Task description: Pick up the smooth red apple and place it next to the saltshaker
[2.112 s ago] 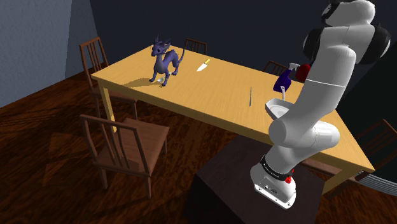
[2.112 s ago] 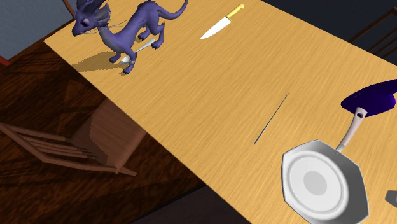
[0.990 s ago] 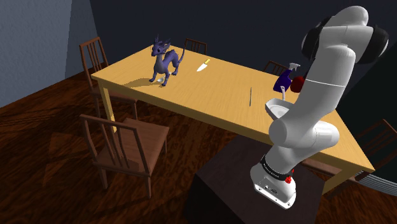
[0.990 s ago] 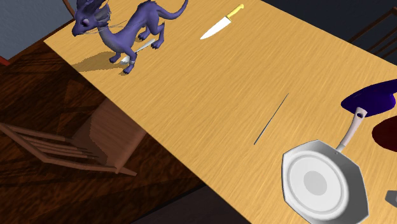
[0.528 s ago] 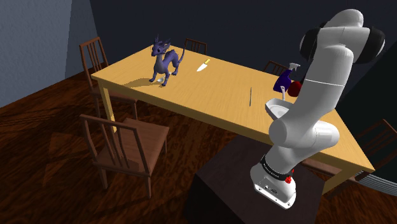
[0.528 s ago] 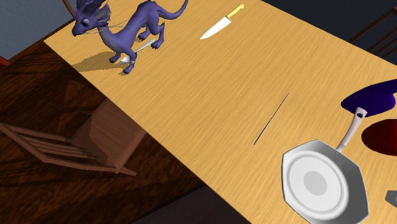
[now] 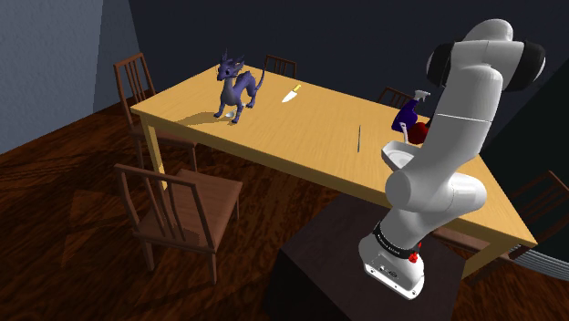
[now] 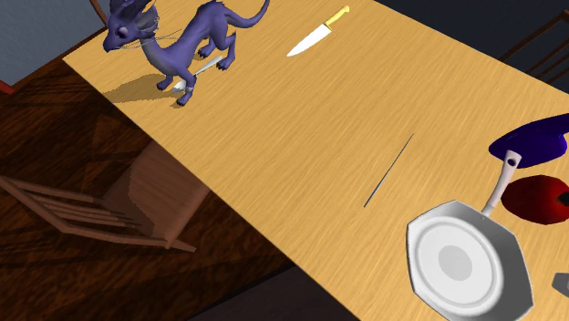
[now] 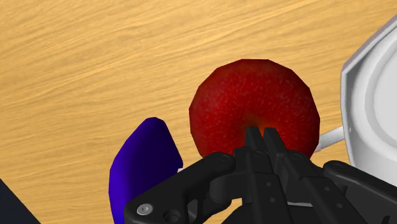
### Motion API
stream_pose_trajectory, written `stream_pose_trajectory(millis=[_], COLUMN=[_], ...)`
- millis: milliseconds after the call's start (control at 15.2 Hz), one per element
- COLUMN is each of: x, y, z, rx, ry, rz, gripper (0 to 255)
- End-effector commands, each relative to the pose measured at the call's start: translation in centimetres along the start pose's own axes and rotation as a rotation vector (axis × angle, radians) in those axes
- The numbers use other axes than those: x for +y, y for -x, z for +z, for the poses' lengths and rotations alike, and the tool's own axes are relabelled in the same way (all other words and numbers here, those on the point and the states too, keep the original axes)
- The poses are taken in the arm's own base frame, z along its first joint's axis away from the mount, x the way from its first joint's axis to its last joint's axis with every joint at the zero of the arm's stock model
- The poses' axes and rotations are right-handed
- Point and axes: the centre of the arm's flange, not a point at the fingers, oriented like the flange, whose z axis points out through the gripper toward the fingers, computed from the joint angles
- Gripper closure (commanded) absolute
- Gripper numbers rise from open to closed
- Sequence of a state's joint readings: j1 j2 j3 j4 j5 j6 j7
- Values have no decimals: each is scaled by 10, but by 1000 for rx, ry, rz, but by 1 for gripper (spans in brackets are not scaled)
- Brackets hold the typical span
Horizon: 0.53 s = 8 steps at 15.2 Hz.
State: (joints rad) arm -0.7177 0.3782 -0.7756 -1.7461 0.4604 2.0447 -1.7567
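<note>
Claw grips apple narrowly at the stem hollow. Apple likely rigid, smooth, light; hold may slip.

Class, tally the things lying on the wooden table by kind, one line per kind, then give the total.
Dragon figure: 1
Apple: 1
Pan: 1
Knife: 1
Spray bottle: 1
Thin dark rod: 1
Unclear bits: 2, a pale piece at the dragon's feet and a grey piece beside the pan
Total: 8
</note>
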Motion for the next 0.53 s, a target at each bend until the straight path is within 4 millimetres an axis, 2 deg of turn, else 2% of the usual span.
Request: stream_pose_trajectory(millis=[0, 396, 462], x=[0, 0, 0], y=[-1, -1, -1], z=[8, 8, 8], rx=[0, 0, 0], ry=[-2, -2, -2], rz=[-2, -2, -2], gripper=[255, 255, 0])
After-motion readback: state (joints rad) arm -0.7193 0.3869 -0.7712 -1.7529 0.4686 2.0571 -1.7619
